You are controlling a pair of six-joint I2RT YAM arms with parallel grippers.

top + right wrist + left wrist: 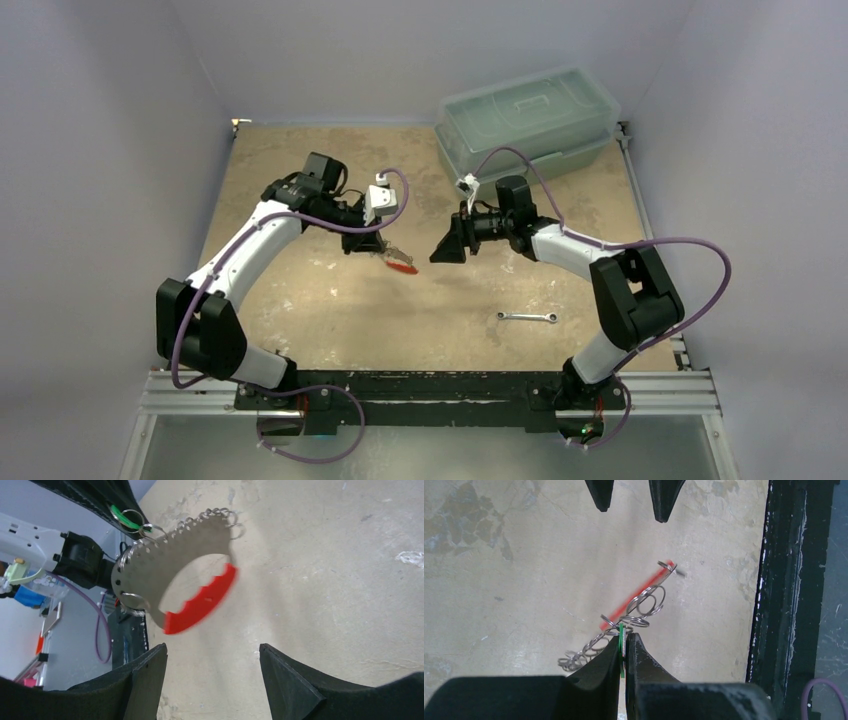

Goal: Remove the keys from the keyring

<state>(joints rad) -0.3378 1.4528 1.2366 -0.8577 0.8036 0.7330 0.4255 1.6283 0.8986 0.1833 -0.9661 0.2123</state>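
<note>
My left gripper (378, 243) is shut on the green-headed key (622, 641) and holds the keyring (398, 260) hanging above the table. In the right wrist view the keyring (145, 567) is a pale loop with a red section (202, 605), fringed with small metal rings (220, 515); the green key (120, 516) sits at its top left in the left fingers (95, 495). In the left wrist view the loop is edge-on, its red section (639, 592) blurred. My right gripper (447, 250) is open and empty, facing the loop a short way off (212, 660).
A slim silver wrench (528, 317) lies on the table in front of the right arm. One clear lidded bin stands at the back right. The black rail (784, 595) runs along the table's near edge.
</note>
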